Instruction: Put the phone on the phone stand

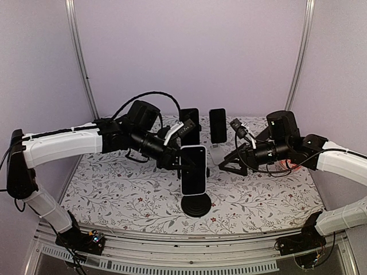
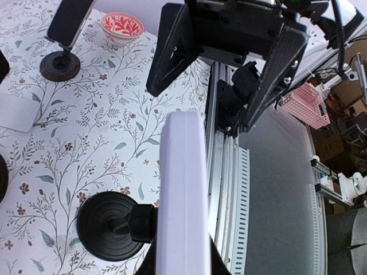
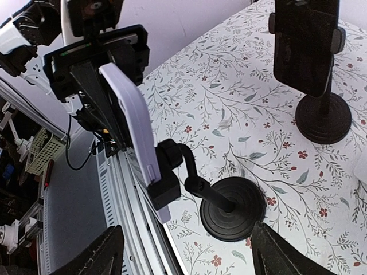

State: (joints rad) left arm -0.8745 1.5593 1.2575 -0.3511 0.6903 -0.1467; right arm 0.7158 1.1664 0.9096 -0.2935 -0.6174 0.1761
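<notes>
Table (image 1: 114, 195): covered in a flowered cloth. It carries every stand, and the arms reach in from its near edge.
Back stands (image 1: 189, 123): two at the far side, each holding a dark phone upright. They are well apart from the work and look like no part of this step.
Stand (image 1: 195, 205): round black base flat on the cloth near the front middle. A bent neck rises to a clamp head, so the weight sits over the base and it needs no support.
Phone (image 1: 193, 169): pale case, upright and leaning back a little. Its back is against the clamp head and its sides are in the clamp's jaws, so by the look of it the placing is done.
Left gripper (image 1: 172, 153): closed tight, on the phone's left edge. It is probably there to steady the phone or the head while the other arm works. The gripper is most likely pinching the phone.
Right gripper (image 3: 192, 255): jaws spread wide with nothing between them, apart from the phone on its left. That suits an arm letting the stand bear the load.
Bowl (image 2: 122, 26): small, red-patterned, on the cloth beneath the right arm (idle here).
Next: once the left gripper opens, both arms should draw straight back, since a sideways brush could tip the stand.
</notes>
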